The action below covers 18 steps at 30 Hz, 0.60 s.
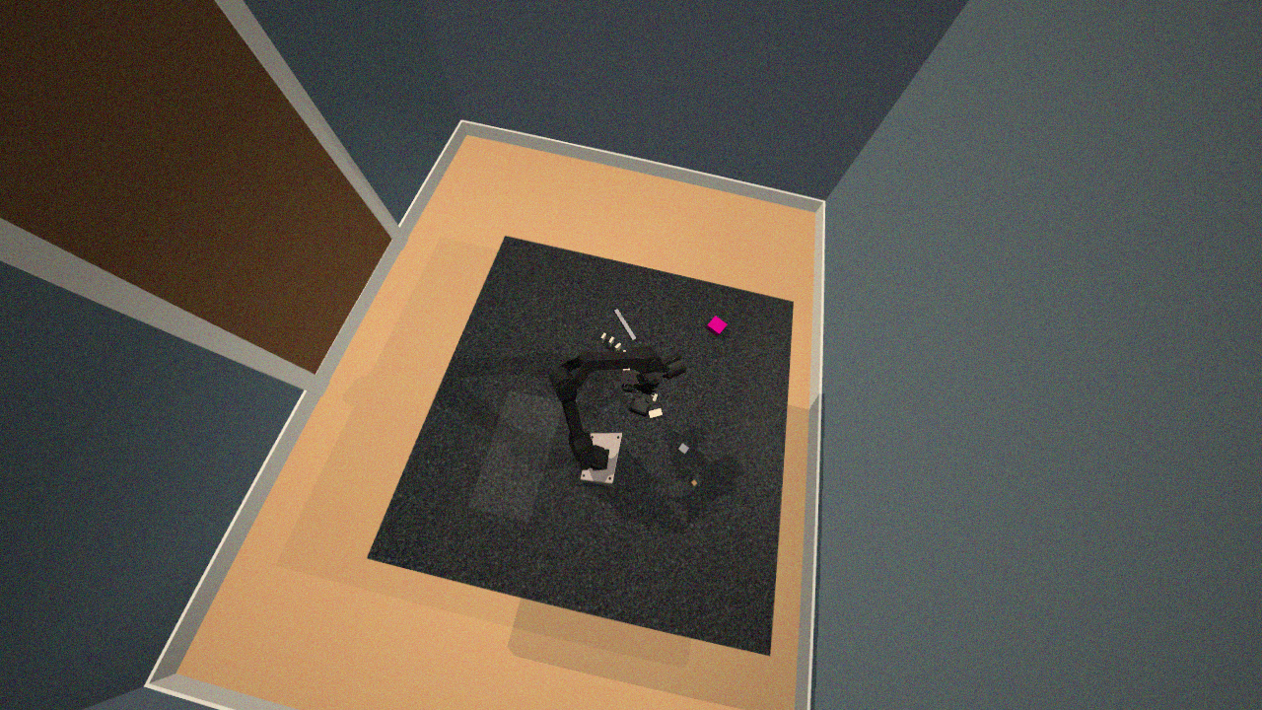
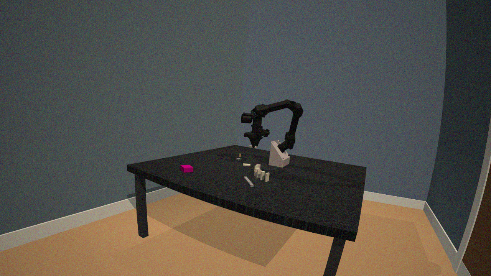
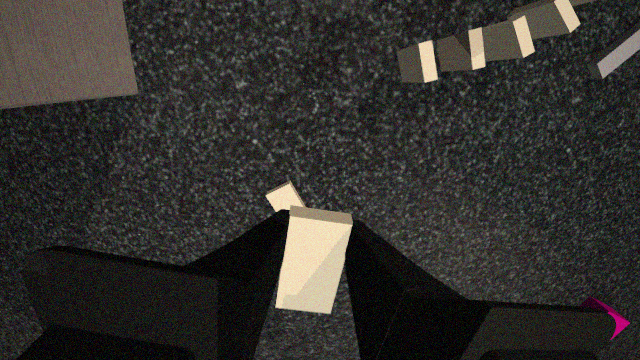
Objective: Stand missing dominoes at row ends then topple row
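A cream domino hung clamped between the gripper's partly closed fingers, above the tabletop, at the wrist view's lower centre.

Black table, blue-grey walls.

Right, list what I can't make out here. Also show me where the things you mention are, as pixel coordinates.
- Flat domino (image 1: 655, 413) (image 2: 246, 164) (image 3: 281, 196): wrist view, lower part hidden behind the held domino (image 1: 655, 396) (image 2: 255, 147) (image 3: 315, 265).
- Grey bar (image 1: 624, 323) (image 2: 248, 181) (image 3: 620, 54): wrist view, far end cut off by the right edge.
- Orange object (image 1: 693, 482) (image 2: 239, 155): top and exterior views, too small to identify.
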Motion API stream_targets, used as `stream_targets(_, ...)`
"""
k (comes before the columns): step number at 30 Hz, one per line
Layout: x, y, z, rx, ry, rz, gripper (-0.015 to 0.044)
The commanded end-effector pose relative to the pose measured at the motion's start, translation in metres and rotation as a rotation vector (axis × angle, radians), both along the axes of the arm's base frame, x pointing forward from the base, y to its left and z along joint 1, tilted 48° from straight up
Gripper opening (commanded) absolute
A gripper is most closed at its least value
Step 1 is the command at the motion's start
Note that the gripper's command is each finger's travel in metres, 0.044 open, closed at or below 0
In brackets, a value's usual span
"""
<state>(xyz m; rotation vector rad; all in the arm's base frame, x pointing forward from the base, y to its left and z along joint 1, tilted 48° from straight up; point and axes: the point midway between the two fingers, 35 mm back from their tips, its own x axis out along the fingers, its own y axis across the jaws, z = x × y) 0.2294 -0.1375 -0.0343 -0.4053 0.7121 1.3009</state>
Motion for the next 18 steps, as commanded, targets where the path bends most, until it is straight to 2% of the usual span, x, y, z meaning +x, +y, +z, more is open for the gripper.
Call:
stream_targets(1,-0.005,-0.017,0.019,-0.004,-0.005,0.009,0.0107)
stream_targets(5,-0.002,-0.014,0.024,-0.001,0.031,-0.025,0.0107)
stream_targets(18,0.027,0.068,0.124,0.084,0.73,-0.693,0.0107)
